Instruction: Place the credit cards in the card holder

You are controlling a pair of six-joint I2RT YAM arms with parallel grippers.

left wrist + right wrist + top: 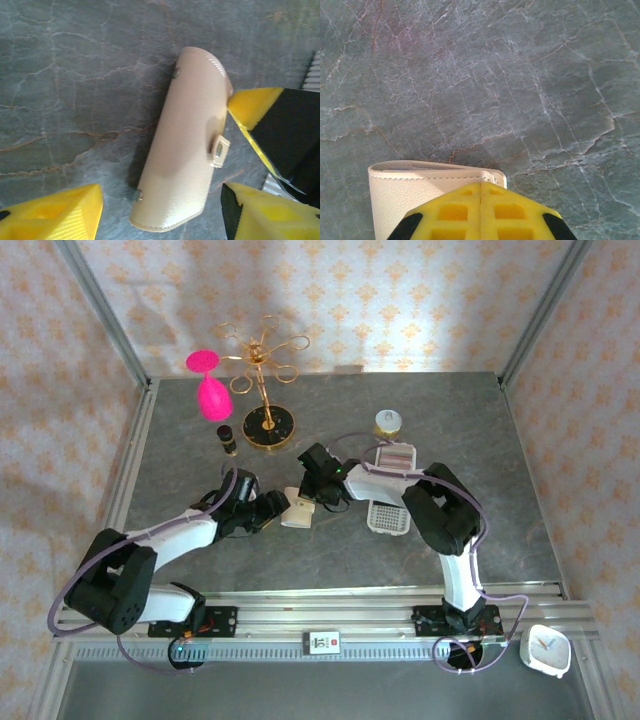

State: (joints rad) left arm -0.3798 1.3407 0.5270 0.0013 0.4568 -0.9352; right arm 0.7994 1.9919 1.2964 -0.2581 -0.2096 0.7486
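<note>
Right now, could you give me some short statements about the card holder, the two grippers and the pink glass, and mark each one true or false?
1. The card holder lies folded on the bare table. True.
2. The left gripper is shut tight on the card holder. False: its fingers stand apart, one on each side of it.
3. The right gripper has its fingers pressed together. True.
4. The card holder lies inside the white tray. False: the tray sits apart from it, and the holder is on the table.
5. The pink glass stands beside the white tray. False: it is by the gold stand, far from the tray.
</note>
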